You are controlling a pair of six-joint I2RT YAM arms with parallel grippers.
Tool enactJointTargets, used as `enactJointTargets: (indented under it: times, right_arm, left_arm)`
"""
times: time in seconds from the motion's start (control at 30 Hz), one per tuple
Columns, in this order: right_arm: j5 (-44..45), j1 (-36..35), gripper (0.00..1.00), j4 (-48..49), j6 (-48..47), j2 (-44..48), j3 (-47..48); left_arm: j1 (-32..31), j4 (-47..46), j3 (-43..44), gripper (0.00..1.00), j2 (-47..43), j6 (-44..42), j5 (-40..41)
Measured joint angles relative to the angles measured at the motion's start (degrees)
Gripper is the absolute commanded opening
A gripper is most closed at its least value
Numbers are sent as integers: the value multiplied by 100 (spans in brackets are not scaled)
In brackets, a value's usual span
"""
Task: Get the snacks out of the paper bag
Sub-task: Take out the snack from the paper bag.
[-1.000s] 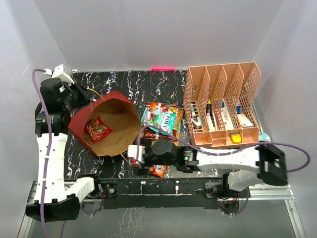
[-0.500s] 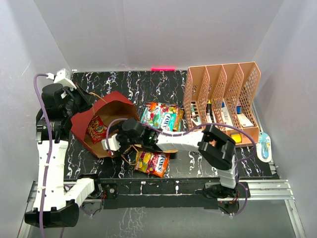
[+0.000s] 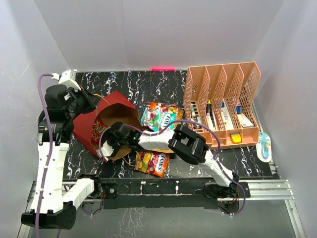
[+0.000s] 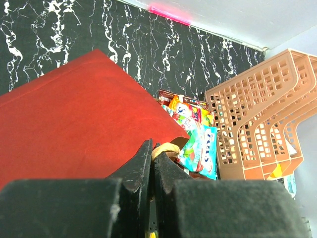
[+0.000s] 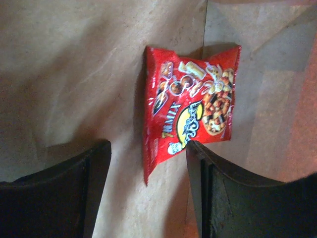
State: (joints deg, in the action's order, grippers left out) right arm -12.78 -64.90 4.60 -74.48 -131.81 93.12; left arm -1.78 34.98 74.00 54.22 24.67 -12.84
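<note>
Black marble-patterned tabletop [image 3: 148, 84], veined in white, fills the floor of a cell enclosed by plain white walls [image 3: 148, 34] at the back and on both sides; a short pink-red light strip [image 3: 163, 68] glows where the far edge of the surface meets the rear wall; a metal rail [image 3: 267, 188] runs along the near edge, carrying the two arm bases. Paper bag [image 3: 83, 130], red outside and brown kraft inside, lies tilted at the left of the surface with its mouth turned toward the centre. Left gripper [image 4: 152, 166] is above the bag, jaws pressed together on the tan cord handle, with a loop of it showing just past the fingertips. Right gripper [image 5: 147, 158] reaches into the mouth of the bag; its jaws stand partly apart on either side of the near end of a red packet [image 5: 190, 111], which lies flat on the kraft inner wall; nothing is gripped between them. Further packets [image 3: 161, 116], teal, orange and red, lie in a heap on the surface just right of the bag; an orange-yellow packet [image 3: 153, 162] rests nearer the front edge. Pink mesh desk organiser [image 3: 223, 104], with four upright compartments holding small items, stands at the right.
</note>
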Motion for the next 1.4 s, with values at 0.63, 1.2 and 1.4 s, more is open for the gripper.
enactJointTargets:
  times: [0.63, 1.2, 1.4]
  right_arm:
    - [496, 205, 7, 619, 859, -256, 238]
    - [46, 186, 7, 979, 3720, 2796, -2076]
    - [-251, 186, 7, 214, 4321, 3851, -2350]
  left_arm:
    - [-98, 227, 138, 0, 149, -264, 660]
    - [-107, 116, -538, 0, -192, -1099, 1563]
    - [-107, 129, -463, 0, -66, -1019, 1915]
